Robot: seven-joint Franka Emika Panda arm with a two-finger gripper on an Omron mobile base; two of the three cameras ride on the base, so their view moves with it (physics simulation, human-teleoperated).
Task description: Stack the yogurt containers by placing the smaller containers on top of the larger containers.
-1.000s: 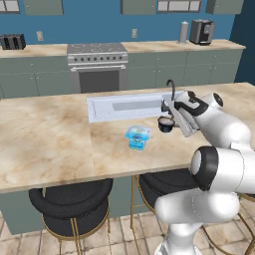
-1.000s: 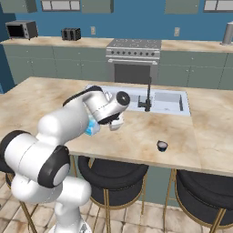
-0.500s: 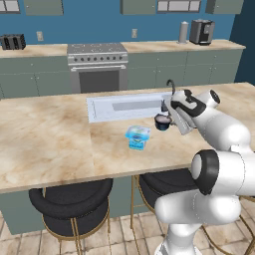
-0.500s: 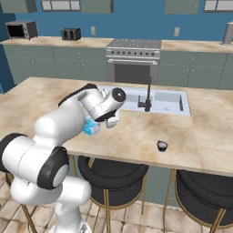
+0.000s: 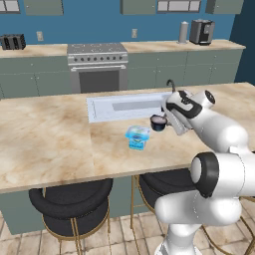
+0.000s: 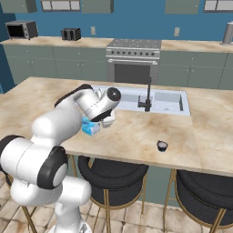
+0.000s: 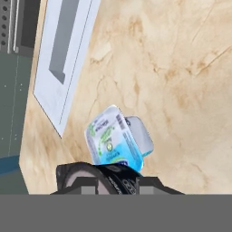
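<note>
Marble island surface (image 5: pixel 50 149) with inset sink (image 5: pixel 127 105), range and cabinets behind. Blue tub (image 5: pixel 137 136) sitting on surface just in front of sink. Dark cup (image 5: pixel 159 122) clamped in jaws of gripper (image 5: pixel 164 122), raised off surface, just right of and beyond tub, not over it yet. Left base view: cup and tub both plain, apart. Right base view: tub (image 6: pixel 90 127) partly hidden behind arm, held cup not made out; separate small dark cup (image 6: pixel 162 145) alone on surface far right, near front edge. Hand view: dark cup (image 7: pixel 106 181) at bottom between fingertips, tub lid (image 7: pixel 113 141) tilted just above it, sink corner upper left.
</note>
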